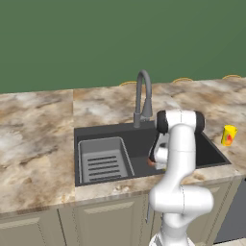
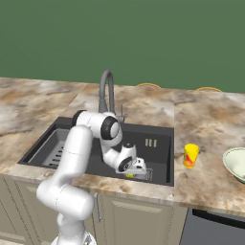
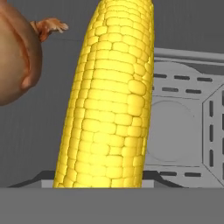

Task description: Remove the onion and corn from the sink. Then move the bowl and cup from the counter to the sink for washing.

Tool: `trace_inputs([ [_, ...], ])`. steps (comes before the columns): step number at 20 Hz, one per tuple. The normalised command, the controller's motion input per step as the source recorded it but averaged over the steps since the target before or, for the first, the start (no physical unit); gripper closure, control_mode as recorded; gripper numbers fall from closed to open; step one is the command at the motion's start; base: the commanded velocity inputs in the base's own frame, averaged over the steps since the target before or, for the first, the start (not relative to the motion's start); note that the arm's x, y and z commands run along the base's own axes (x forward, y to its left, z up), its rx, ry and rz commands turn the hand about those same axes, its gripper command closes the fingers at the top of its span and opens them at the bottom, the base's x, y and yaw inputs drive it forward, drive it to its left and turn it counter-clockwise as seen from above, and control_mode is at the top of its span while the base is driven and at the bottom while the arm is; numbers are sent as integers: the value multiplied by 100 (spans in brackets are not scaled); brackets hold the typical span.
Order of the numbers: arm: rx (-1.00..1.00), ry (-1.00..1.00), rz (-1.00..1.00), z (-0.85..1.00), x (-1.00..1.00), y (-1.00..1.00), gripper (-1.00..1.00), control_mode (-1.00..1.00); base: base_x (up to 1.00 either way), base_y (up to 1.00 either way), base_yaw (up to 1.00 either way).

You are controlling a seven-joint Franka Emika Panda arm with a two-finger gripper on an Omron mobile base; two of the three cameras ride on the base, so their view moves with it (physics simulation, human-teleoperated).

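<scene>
The hand (image 2: pixel 135 171) is lowered into the right half of the sink (image 2: pixel 158 153), near the front wall, with the white arm folded down over the basin from the front edge of the desk (image 2: pixel 143 103). In the hand view the corn (image 3: pixel 109 96) runs lengthwise up the middle, rising from between the fingertips at the bottom; the fingertips themselves are hidden behind the cob, so the pictures do not settle whether the hand is closed on the corn or merely set around it. In the right base view a small yellow patch of the cob shows directly under the hand, on the sink floor. The onion (image 3: pixel 17 57) lies just beside the corn, on its left in the hand view, with its dried stem end pointing toward the cob; in the left base view a reddish-brown sliver of it shows beside the arm's wrist. Beyond the corn the square drain grate (image 3: pixel 183 127) is set into the grey sink floor. The ribbed rack insert (image 1: pixel 103 161) occupies the left half of the basin. The gooseneck faucet (image 1: pixel 143 98) stands on the desk behind the sink. The cup (image 2: pixel 191 155), yellow with a red mark, stands upright on the desk just right of the sink. The bowl (image 2: pixel 235 163) rests on the desk farther right, cut off by the picture's edge.
</scene>
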Motion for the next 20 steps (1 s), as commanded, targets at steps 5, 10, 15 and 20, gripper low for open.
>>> trace_inputs([
  [5, 0, 0, 0, 32, -10, -19, 100, -100, 0, 0, 0],
  [10, 0, 0, 0, 39, -13, -10, 100, -100, 0, 0, 0],
  [15, 0, -5, 0, 46, -13, -5, 100, -100, 0, 0, 0],
  [20, 0, -7, 0, 50, -16, -6, 100, -100, 0, 0, 0],
])
